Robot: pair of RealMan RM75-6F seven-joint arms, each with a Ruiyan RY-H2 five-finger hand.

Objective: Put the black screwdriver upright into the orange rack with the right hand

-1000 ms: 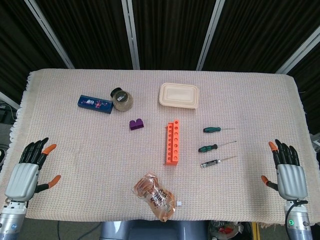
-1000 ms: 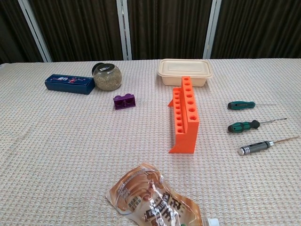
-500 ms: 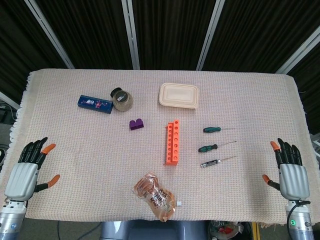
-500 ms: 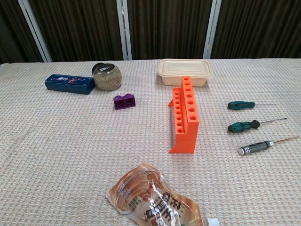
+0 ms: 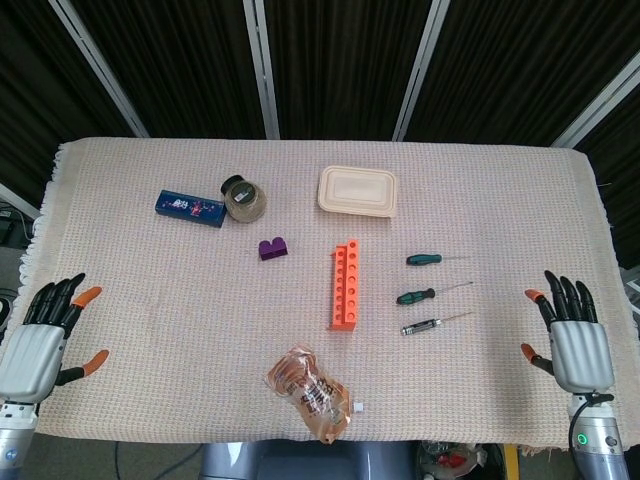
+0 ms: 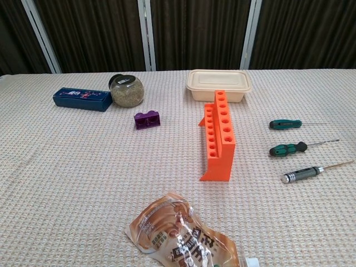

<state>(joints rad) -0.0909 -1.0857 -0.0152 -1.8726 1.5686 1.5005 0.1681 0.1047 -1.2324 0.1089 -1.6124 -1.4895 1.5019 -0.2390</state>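
Observation:
The black screwdriver (image 5: 424, 325) (image 6: 303, 174) lies flat on the cloth, nearest the front of three screwdrivers, its thin shaft pointing right. Left of it the orange rack (image 5: 346, 284) (image 6: 219, 133) stands with a row of empty holes on top. My right hand (image 5: 569, 339) hovers open at the table's right front corner, well right of the screwdriver, fingers spread. At the left front edge my left hand (image 5: 40, 337) is open too. Neither hand appears in the chest view.
Two green-handled screwdrivers (image 5: 417, 295) (image 5: 424, 259) lie behind the black one. A cream lidded box (image 5: 358, 190), a jar (image 5: 243, 199), a blue box (image 5: 189, 208) and a purple block (image 5: 272, 249) sit further back. A snack bag (image 5: 308, 392) lies at the front.
My left hand has drifted left toward the table edge. My right hand has shifted slightly up and inward. Nothing on the table has moved.

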